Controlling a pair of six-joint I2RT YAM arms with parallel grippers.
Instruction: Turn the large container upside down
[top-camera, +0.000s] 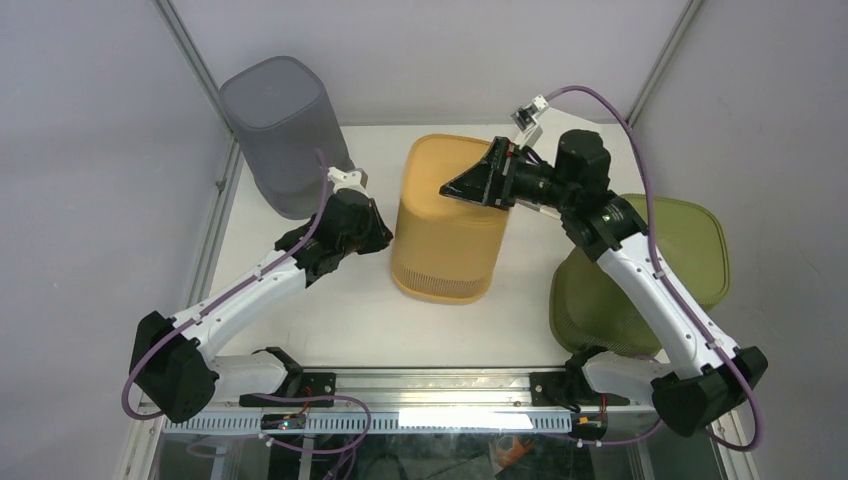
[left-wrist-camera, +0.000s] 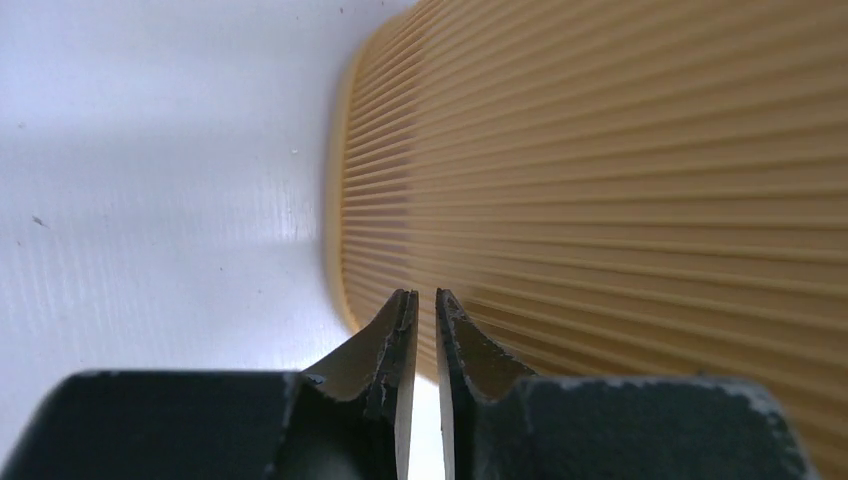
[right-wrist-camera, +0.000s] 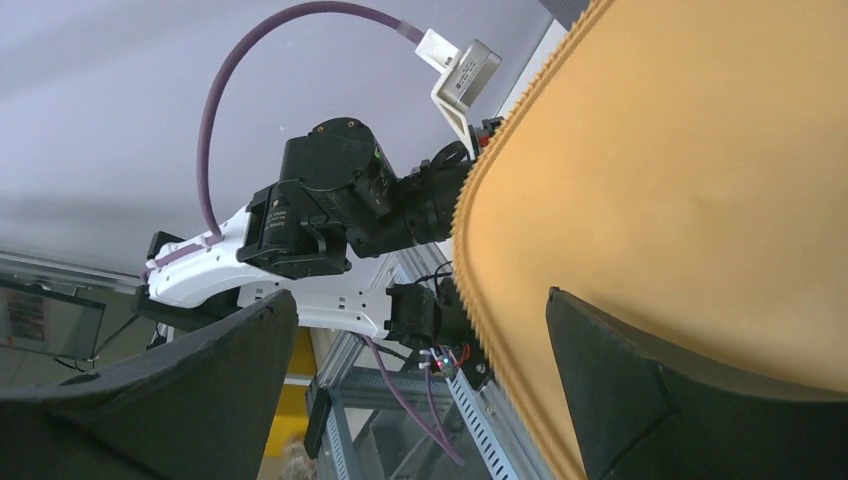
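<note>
The orange ribbed container (top-camera: 445, 245) stands in the middle of the table with a flat closed face on top. My left gripper (top-camera: 378, 236) is shut and empty, close beside its left wall. In the left wrist view the tips (left-wrist-camera: 425, 297) point at the ribbed wall (left-wrist-camera: 620, 150) near its lower edge; I cannot tell whether they touch. My right gripper (top-camera: 462, 186) is wide open just over the container's flat top. In the right wrist view the gripper (right-wrist-camera: 420, 350) straddles the rim of that flat face (right-wrist-camera: 680, 170), holding nothing.
A grey ribbed container (top-camera: 285, 130) stands at the back left, behind my left arm. An olive-green container (top-camera: 690, 250) sits at the right, partly hidden by my right arm. White enclosure walls stand close on the left, back and right.
</note>
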